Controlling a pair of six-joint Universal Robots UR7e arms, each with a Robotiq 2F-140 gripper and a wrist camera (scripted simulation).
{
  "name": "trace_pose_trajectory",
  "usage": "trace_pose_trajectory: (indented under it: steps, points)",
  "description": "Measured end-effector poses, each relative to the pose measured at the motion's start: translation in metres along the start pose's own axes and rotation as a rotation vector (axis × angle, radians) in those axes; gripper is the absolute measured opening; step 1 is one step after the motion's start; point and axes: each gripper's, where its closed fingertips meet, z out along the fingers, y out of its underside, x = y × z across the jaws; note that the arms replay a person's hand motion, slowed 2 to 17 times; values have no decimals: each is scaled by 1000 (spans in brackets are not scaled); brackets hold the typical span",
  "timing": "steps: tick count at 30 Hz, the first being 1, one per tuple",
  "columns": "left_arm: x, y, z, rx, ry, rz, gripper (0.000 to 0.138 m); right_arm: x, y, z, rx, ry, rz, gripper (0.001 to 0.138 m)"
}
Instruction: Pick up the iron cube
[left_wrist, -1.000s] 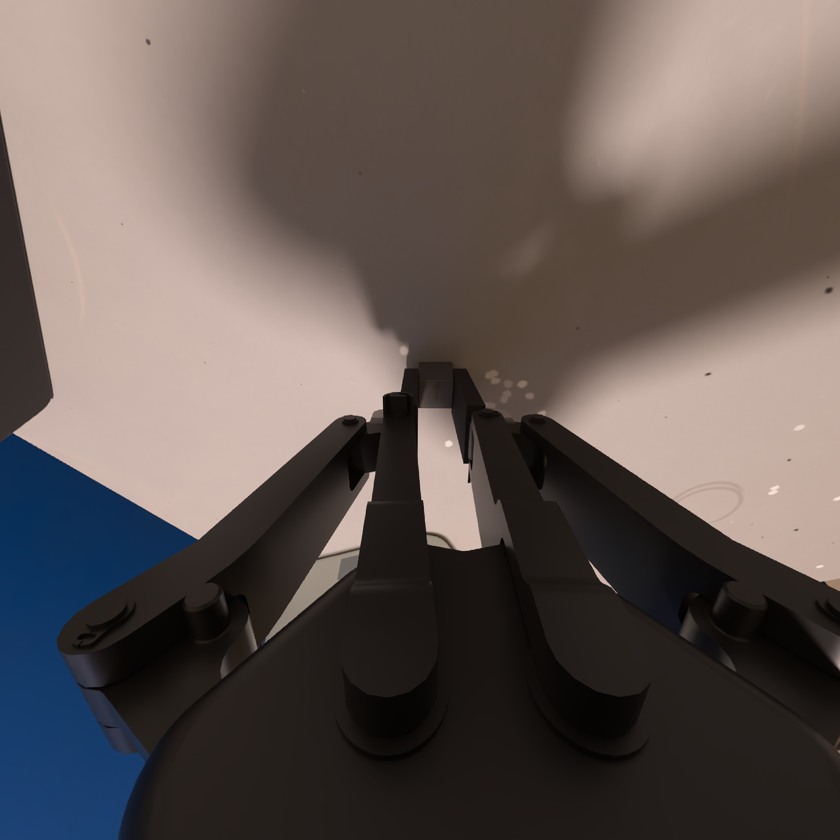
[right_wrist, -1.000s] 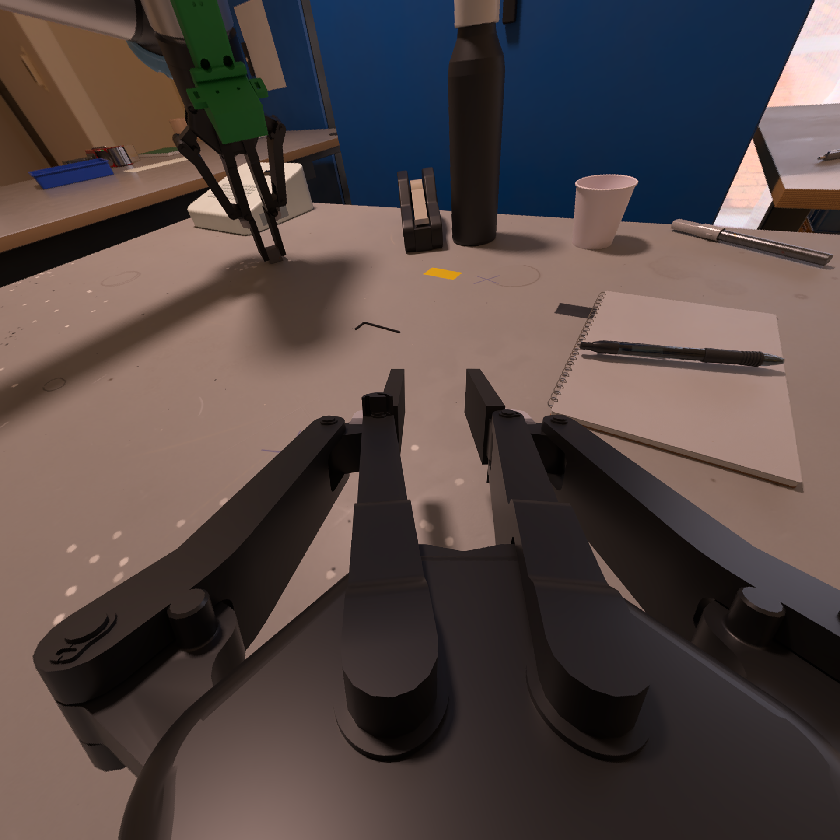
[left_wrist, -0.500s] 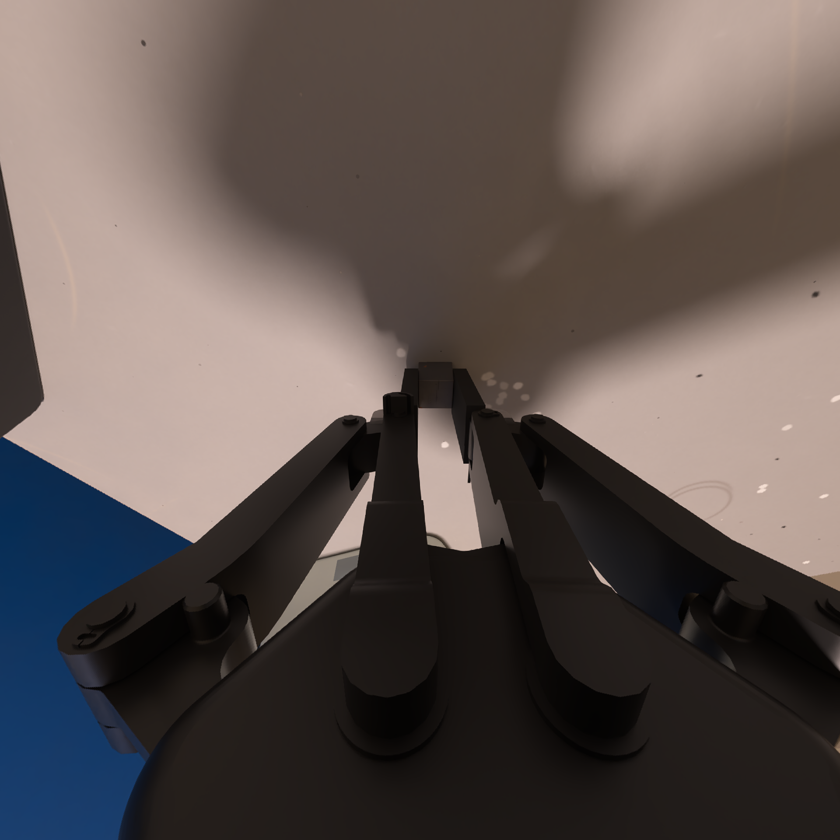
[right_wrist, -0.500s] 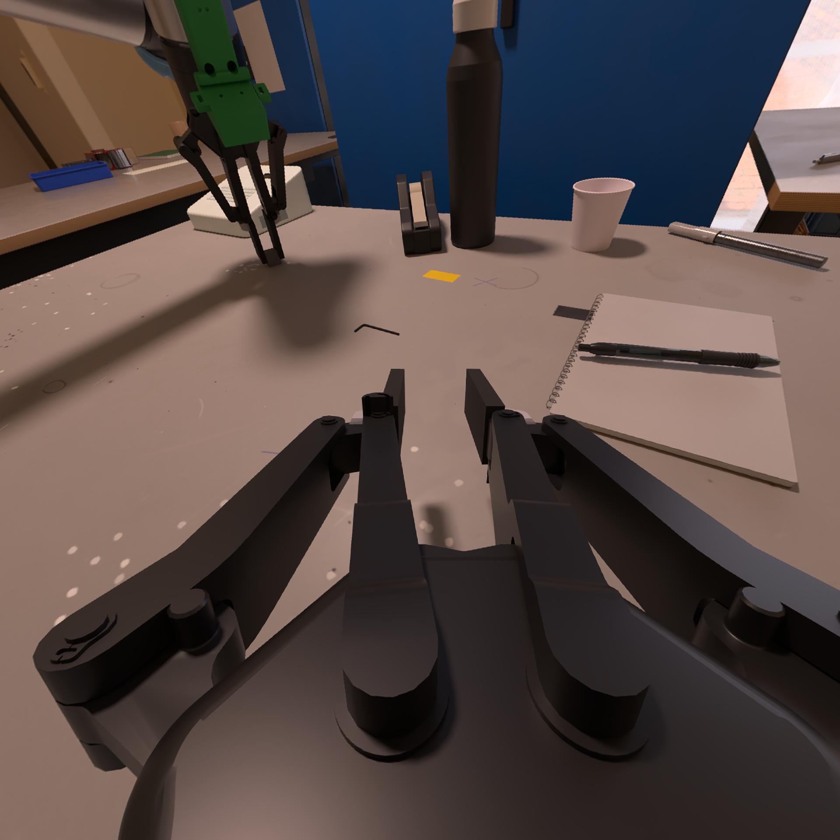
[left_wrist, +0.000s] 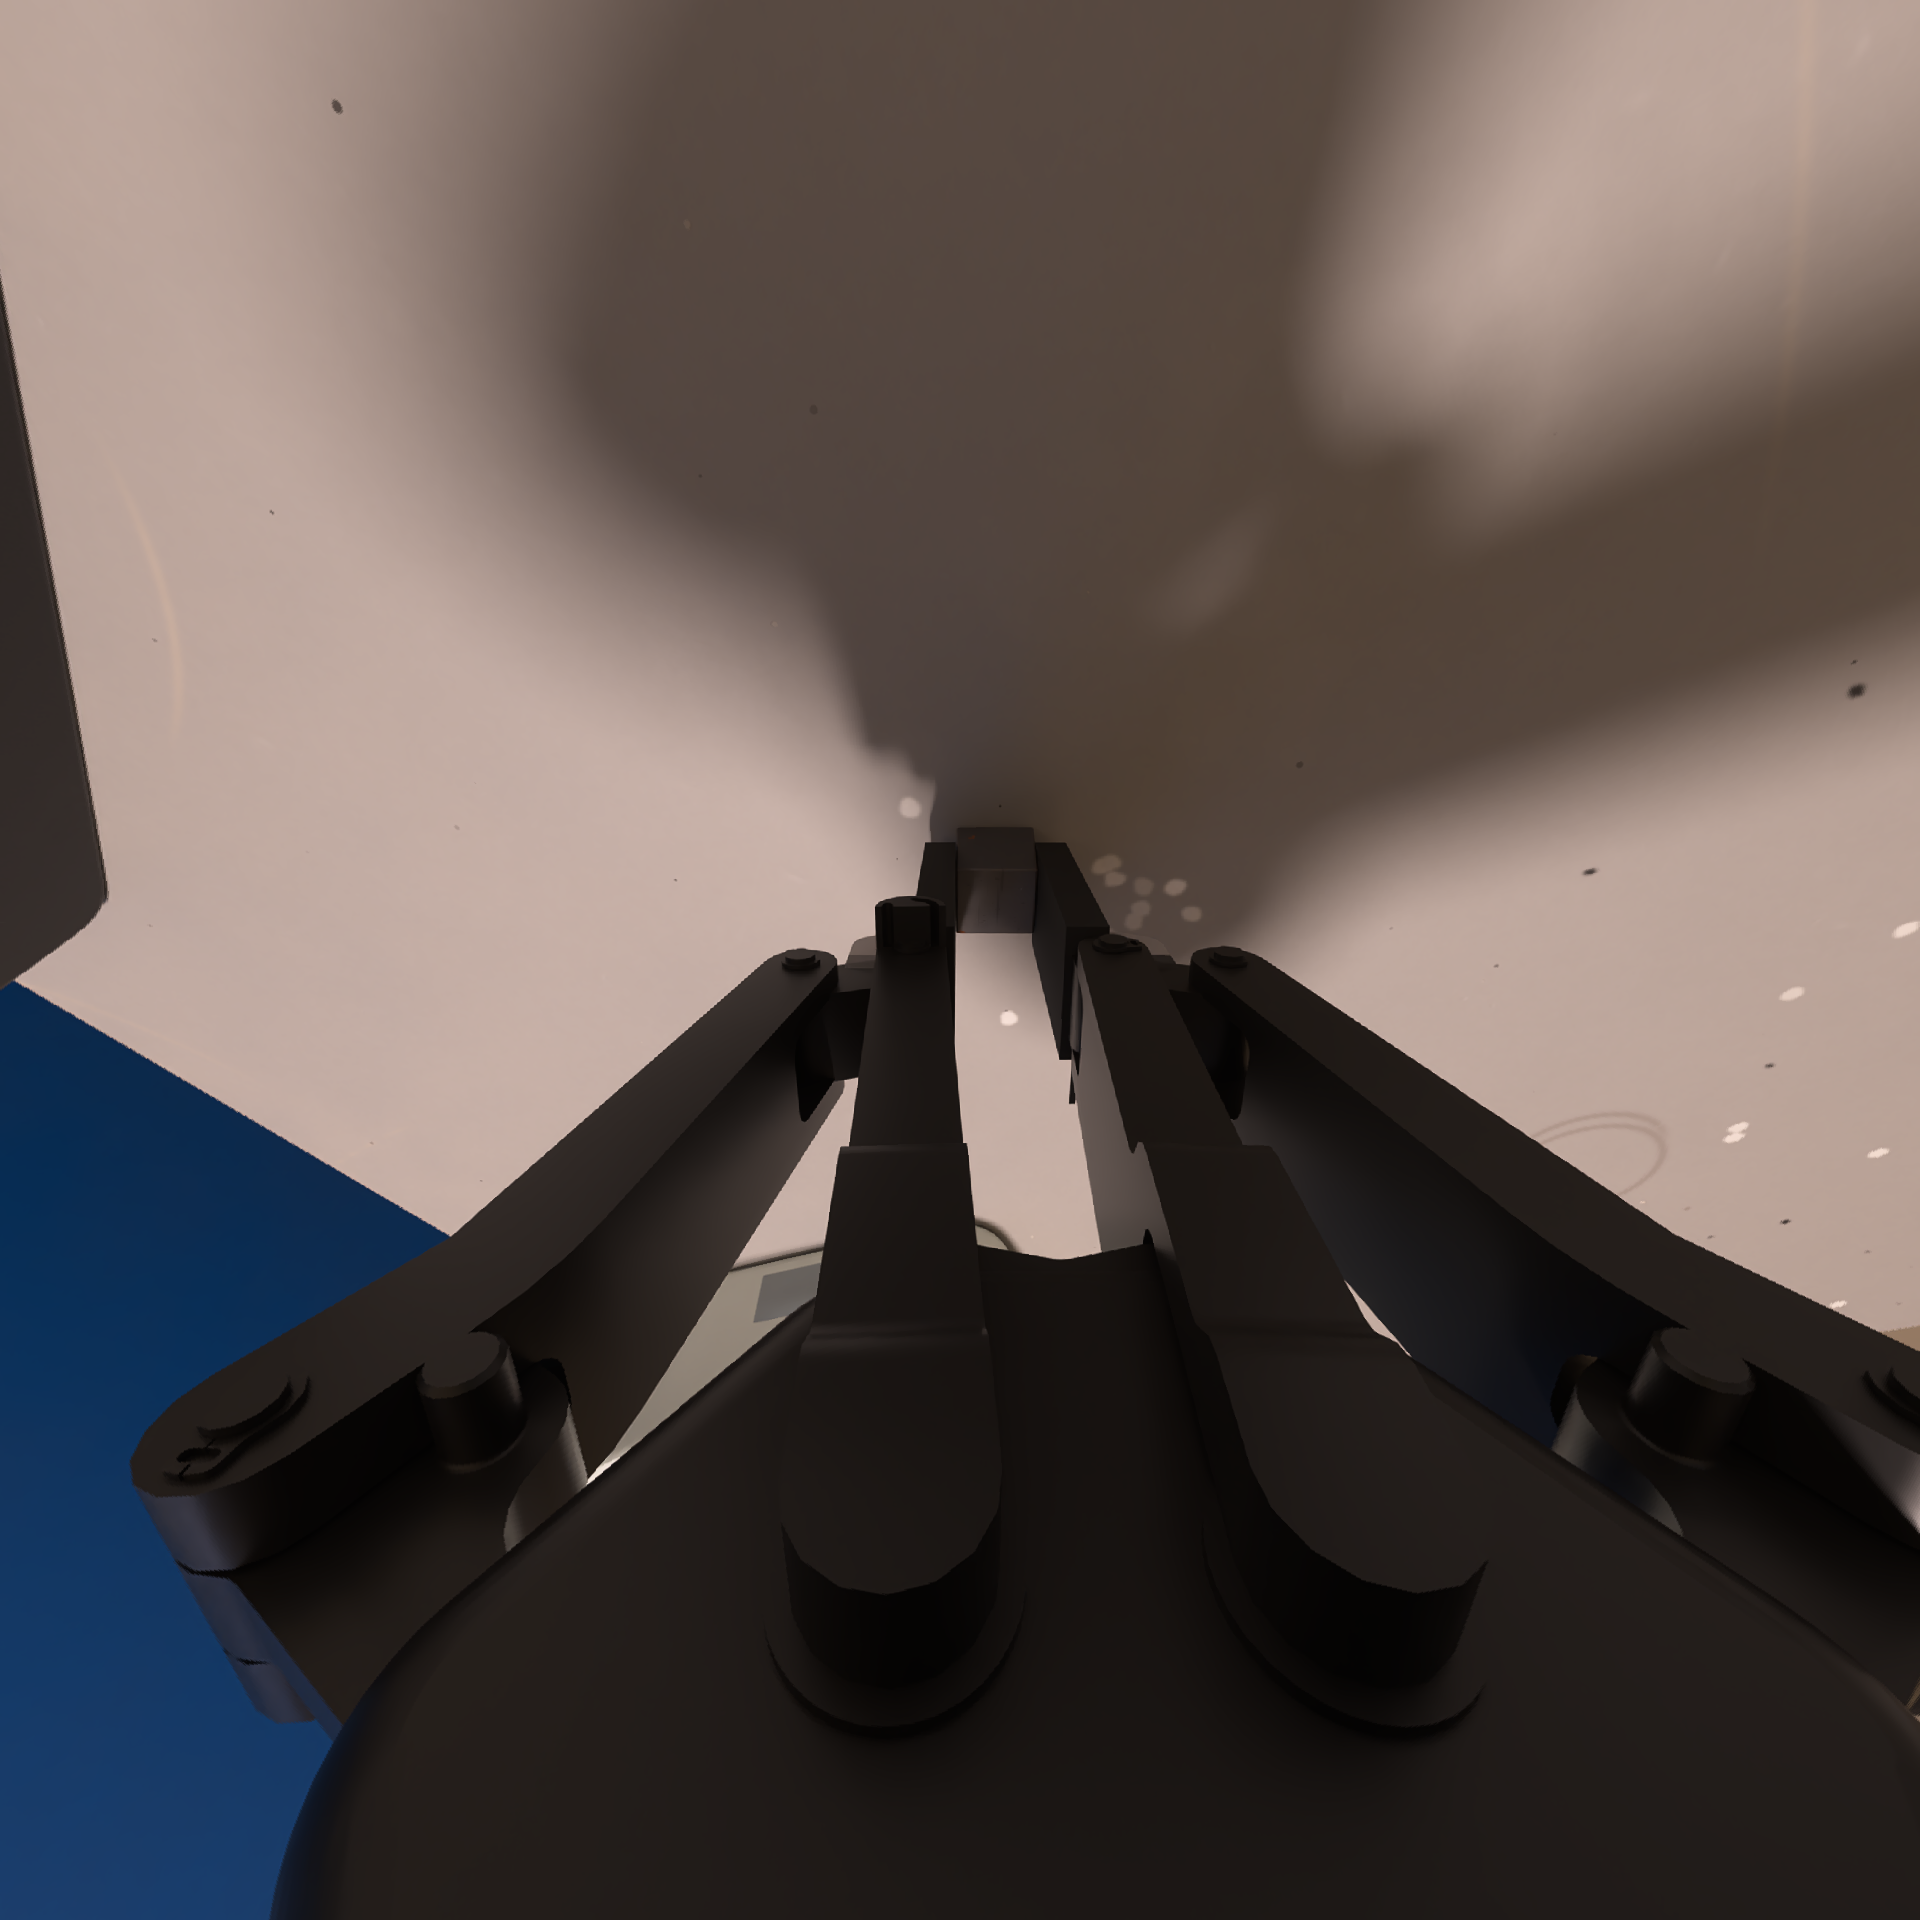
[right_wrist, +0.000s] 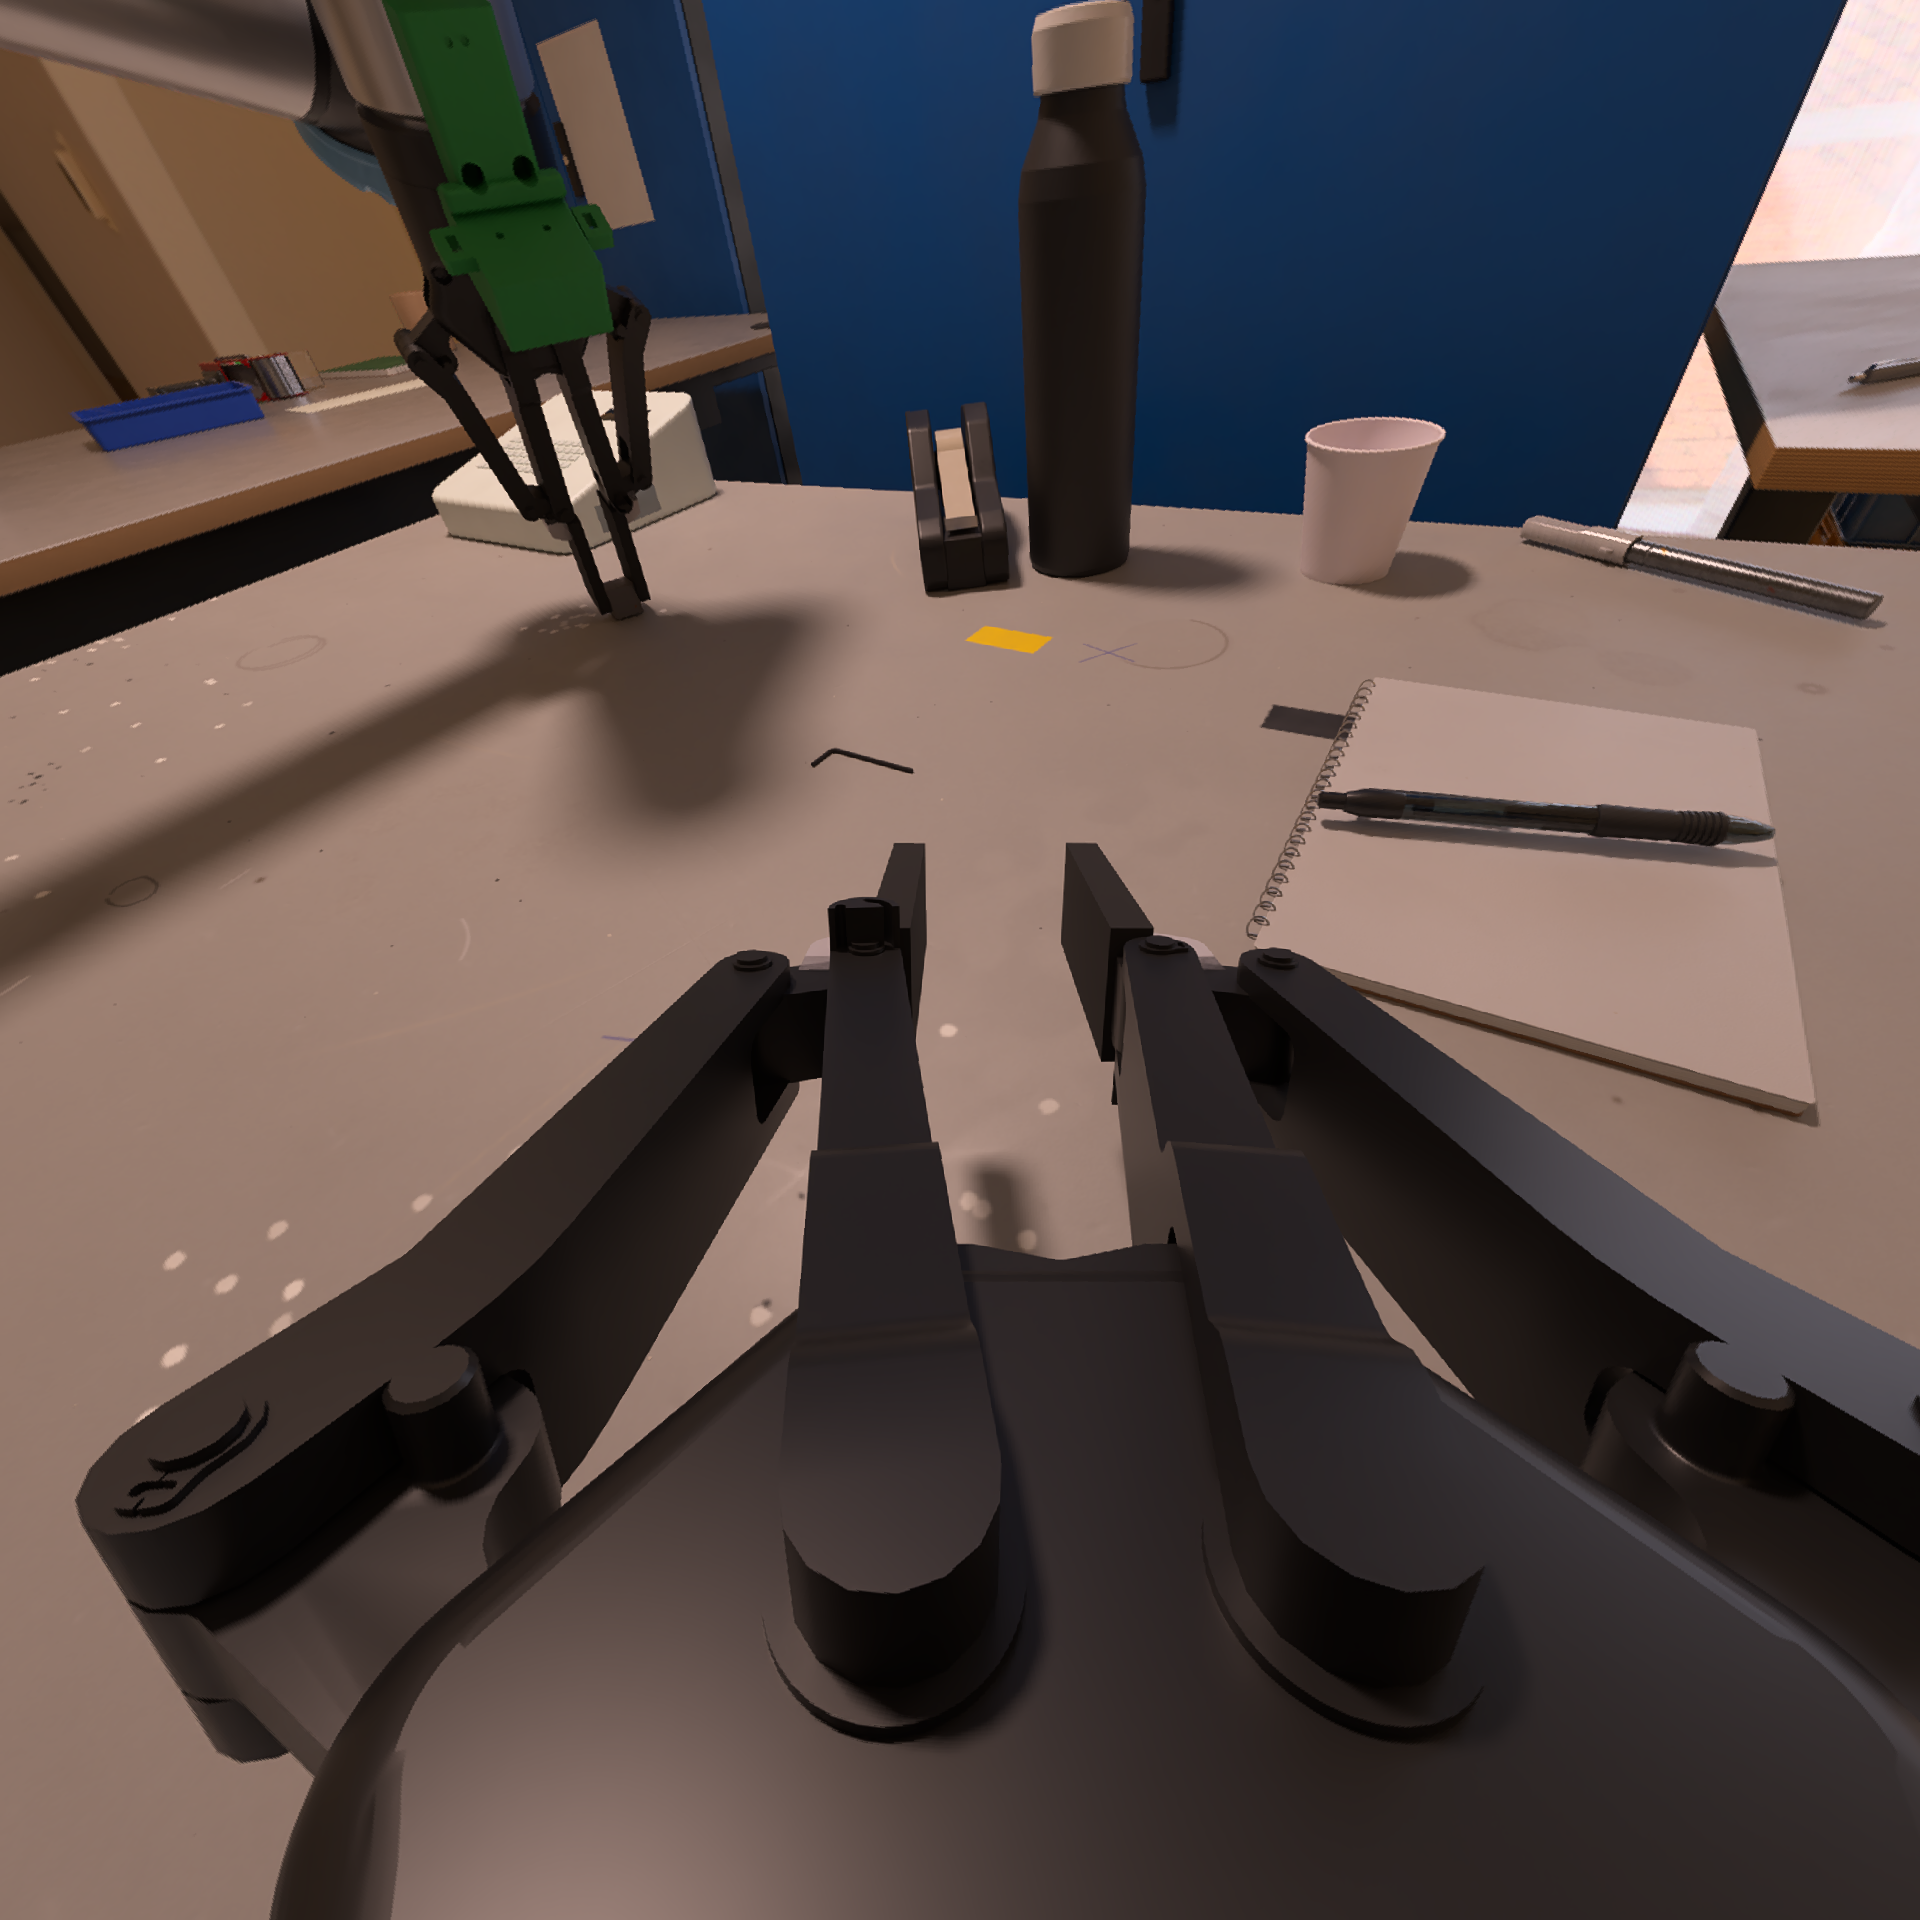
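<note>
The iron cube (left_wrist: 995, 878) is small and dark grey. My left gripper (left_wrist: 995, 883) is shut on it, one fingertip on each side, at or just above the beige table (left_wrist: 416, 831); I cannot tell whether it touches. The right wrist view shows the same left gripper (right_wrist: 621, 601) at the far left of the table under a green mount, with the cube (right_wrist: 628, 600) between its tips. My right gripper (right_wrist: 992, 883) is open and empty, low over the middle of the table (right_wrist: 520, 1039).
A white box (right_wrist: 665, 457) stands behind the left gripper. A black holder (right_wrist: 961, 509), a black bottle (right_wrist: 1081, 312) and a white cup (right_wrist: 1361, 499) stand at the back. A notebook (right_wrist: 1558, 935) with a pen (right_wrist: 1538, 816) lies on the right, a hex key (right_wrist: 862, 762) ahead.
The left gripper stays shut on the cube and has barely shifted. The right wrist view has shifted slightly, showing more of the bottle's top. The right gripper stays open.
</note>
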Motion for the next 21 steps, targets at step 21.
trace_pose_trajectory:
  steps: [21]
  points:
    - [-6,-6,-21,65,-92,-123,20,-1,-2,-1,7,-15,1,36]
